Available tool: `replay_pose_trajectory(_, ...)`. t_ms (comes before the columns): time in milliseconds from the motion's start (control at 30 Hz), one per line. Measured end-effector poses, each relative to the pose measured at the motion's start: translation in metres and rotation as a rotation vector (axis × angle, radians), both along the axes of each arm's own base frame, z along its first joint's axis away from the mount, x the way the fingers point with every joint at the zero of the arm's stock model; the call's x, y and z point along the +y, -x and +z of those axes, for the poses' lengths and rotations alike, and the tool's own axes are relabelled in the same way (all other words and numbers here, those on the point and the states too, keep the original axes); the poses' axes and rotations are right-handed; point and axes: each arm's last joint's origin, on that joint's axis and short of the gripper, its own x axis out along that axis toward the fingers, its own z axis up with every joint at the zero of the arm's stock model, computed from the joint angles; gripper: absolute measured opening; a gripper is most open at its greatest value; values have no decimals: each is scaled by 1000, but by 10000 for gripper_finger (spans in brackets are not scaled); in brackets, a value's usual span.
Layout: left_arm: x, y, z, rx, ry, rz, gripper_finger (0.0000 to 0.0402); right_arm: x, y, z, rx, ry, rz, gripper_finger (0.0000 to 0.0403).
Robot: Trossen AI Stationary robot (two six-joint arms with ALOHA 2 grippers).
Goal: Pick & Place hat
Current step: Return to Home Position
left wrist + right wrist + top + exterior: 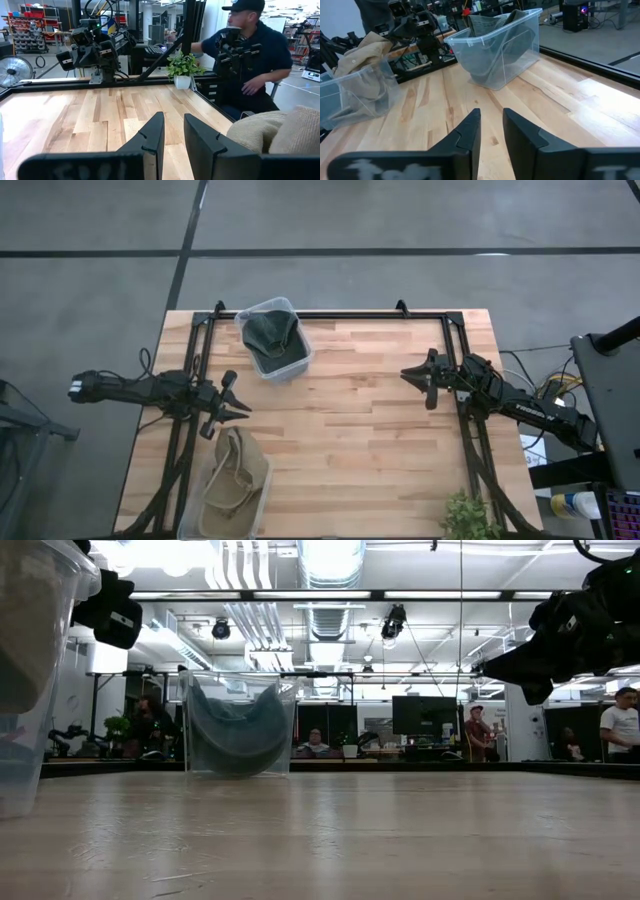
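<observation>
brown caps [232, 475] sit in the lower-left bin [267, 482], just under the left gripper [240, 408]; it and the right gripper [406, 372] are narrowly parted, empty.

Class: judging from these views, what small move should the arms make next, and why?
Probably draw both arms back to rest: the left gripper and right gripper hang open and empty, the brown caps lie in the transparent bin, and the table holds no loose cap.

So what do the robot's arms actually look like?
Both are slim, dark, jointed arms. The left end effector and right end effector each have two black, tapering fingers. The right arm bears white lettering; a thin cable loops by the left arm.
</observation>
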Motion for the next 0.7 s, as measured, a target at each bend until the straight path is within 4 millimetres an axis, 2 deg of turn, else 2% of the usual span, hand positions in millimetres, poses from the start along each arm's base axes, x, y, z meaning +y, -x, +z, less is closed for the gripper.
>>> replay_pose_trajectory(300,0,0,0,0,0,0,67,0,0,0,0,0,0,84)
replay_pose_trajectory(700,0,0,0,-1,0,0,67,0,0,0,0,0,0,68)
